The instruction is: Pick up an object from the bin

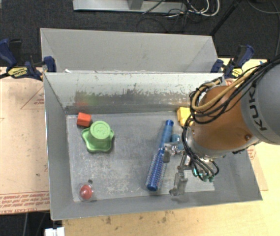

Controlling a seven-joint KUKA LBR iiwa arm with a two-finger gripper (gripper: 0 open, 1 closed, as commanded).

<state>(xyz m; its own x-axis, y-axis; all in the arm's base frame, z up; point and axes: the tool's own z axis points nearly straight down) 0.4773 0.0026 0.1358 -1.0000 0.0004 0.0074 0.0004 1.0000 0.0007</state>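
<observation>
Low by the near wall [154, 204], hand [180, 183] sits just right of the blue brush [158, 157]; apart or together, can't tell. Nothing lifted yet.

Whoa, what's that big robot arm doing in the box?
The arm reaches into the grey bin from the right. Its gripper is down low, right beside a blue brush lying on the floor. Nothing looks picked up yet. A green cap, an orange block and a red ball lie off to the left.
</observation>
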